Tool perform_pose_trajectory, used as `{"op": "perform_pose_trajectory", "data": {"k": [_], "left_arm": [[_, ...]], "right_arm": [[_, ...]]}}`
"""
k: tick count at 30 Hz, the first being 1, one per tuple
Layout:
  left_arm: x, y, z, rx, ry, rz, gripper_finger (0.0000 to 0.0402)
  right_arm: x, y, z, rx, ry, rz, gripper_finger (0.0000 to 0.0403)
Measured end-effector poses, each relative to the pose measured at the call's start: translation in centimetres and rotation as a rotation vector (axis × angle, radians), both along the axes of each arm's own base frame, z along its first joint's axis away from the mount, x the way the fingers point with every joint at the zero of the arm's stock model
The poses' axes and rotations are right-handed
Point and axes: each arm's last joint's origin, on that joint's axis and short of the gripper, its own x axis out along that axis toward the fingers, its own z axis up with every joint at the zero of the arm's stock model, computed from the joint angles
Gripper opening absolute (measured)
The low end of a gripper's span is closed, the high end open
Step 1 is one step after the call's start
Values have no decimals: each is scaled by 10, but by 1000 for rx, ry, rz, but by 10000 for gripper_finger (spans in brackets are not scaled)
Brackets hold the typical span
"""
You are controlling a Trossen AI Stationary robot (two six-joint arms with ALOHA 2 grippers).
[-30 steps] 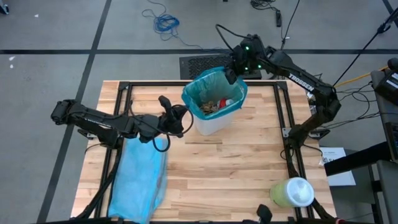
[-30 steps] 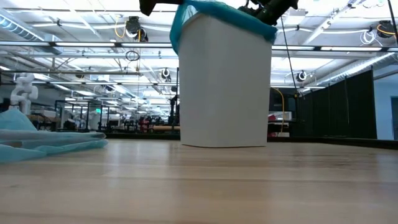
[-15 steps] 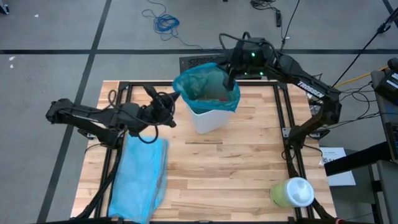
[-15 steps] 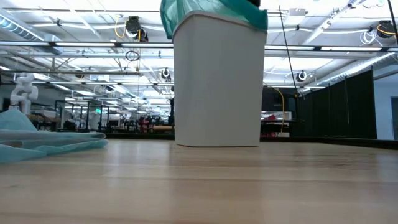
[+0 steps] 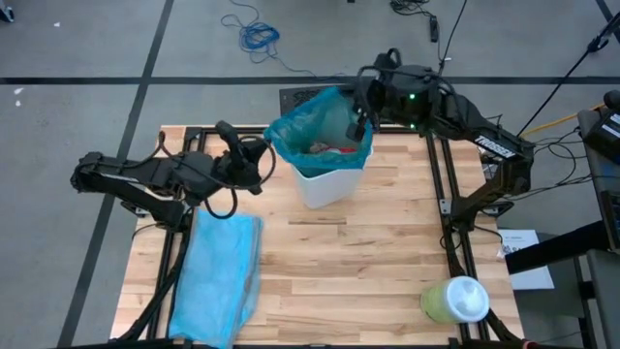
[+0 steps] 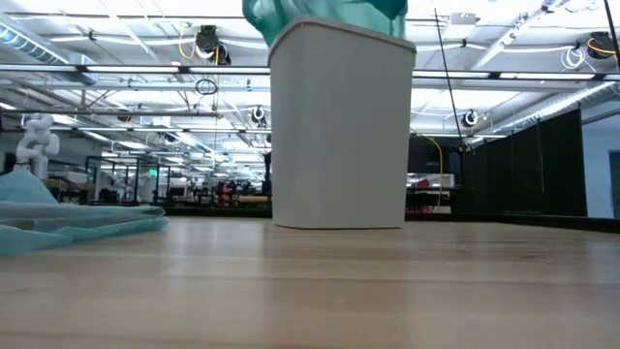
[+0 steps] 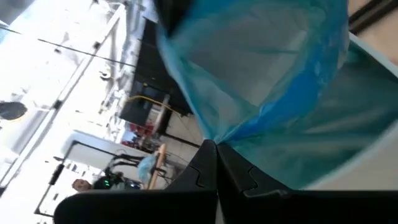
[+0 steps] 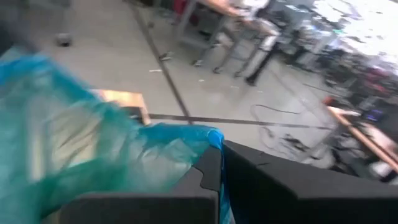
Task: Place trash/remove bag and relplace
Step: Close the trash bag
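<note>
Bag (image 5: 320, 126) removal is under way but not finished. The right gripper (image 5: 360, 124) is closed on the bag's rim at the far right side of the bin (image 5: 327, 186), as its wrist view shows with teal film pinched between the fingers (image 8: 205, 171). The left gripper (image 5: 260, 161) is closed on the rim at the opposite side, a blue band of the film running into its closed fingers (image 7: 211, 168). Between the two grips the bag's mouth is held open above the bin's white rim, while its lower part is judged to be inside the bin. Trash (image 5: 327, 150) is seen inside the bag, so the filling step is judged done. The bag is yet to be lifted clear and set aside. The replacement (image 5: 218, 276) lies flat on the table (image 5: 368, 271) at the near left, untouched, and is yet to be fitted.
</note>
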Motion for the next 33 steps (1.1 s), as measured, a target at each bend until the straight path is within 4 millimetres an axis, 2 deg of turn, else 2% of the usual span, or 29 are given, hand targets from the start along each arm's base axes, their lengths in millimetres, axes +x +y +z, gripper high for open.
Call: {"op": "perform_pose_trajectory", "data": {"k": [4, 7, 11, 15, 19, 27, 33], "left_arm": [[-3, 1, -11, -43, 71, 7, 0], [-11, 1, -15, -88, 94, 16, 0], [-33, 2, -10, -162, 49, 4, 0], [-51, 3, -2, -262, -22, -91, 0], [-57, 2, 1, -309, -40, -179, 0], [-44, -1, -5, -313, -5, -197, 0], [-33, -5, -9, -321, 21, -225, 7]], "right_arm": [[-8, 0, 13, -21, -36, -71, 0], [-12, 1, 15, 27, -41, -82, 0], [-15, 2, 4, 112, 30, -105, 0], [-16, 2, -6, 194, 83, -135, 0], [-16, 2, -12, 230, 106, -150, 0], [-16, -6, -12, 238, 80, -174, 0], [-19, -21, -12, 241, 64, -221, 0]]}}
